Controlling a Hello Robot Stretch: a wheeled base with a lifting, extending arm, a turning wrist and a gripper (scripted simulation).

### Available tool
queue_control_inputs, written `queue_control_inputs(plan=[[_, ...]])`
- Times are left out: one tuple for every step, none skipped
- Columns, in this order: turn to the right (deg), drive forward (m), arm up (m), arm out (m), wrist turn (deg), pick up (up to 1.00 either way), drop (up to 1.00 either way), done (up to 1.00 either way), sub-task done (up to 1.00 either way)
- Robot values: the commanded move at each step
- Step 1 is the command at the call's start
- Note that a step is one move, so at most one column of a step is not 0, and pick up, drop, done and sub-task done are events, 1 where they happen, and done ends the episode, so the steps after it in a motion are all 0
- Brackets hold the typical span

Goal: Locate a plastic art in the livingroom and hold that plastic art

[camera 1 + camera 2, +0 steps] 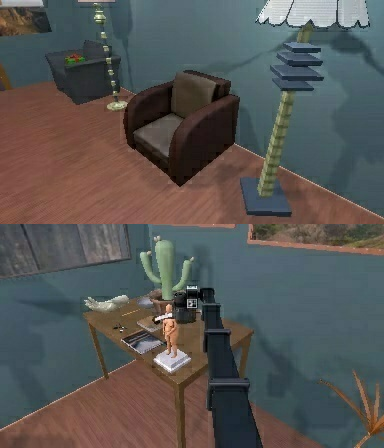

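Observation:
In the arm side view a small orange figurine (171, 332) stands upright on a white square base at the near corner of a wooden table (225, 332). The dark arm (222, 364) rises from the bottom edge to the table. My gripper (168, 315) sits at the arm's far end, level with the figurine's head, below the white marker squares (192, 290). With the figurine resting on the table at the gripper, I cannot tell whether it holds anything.
On the table also stand a green cactus (164, 268), a pale long object (106, 302) and a flat grey book-like item (141, 342). The forward view has a brown armchair (181, 121), two floor lamps (284, 112) (110, 60) and a dark grey armchair on open wood floor.

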Motion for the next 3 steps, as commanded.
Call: queue_control_inputs(plan=[[0.0, 0.0, -0.3, 0.0, 0.0, 0.0, 0.0, 0.0, 0.0], [0.0, 0.0, 0.0, 0.0, 0.0, 1.0, 0.0, 0.0, 0.0], [0.0, 0.0, 0.1, 0.0, 0.0, 0.0, 0.0, 0.0, 0.0]])
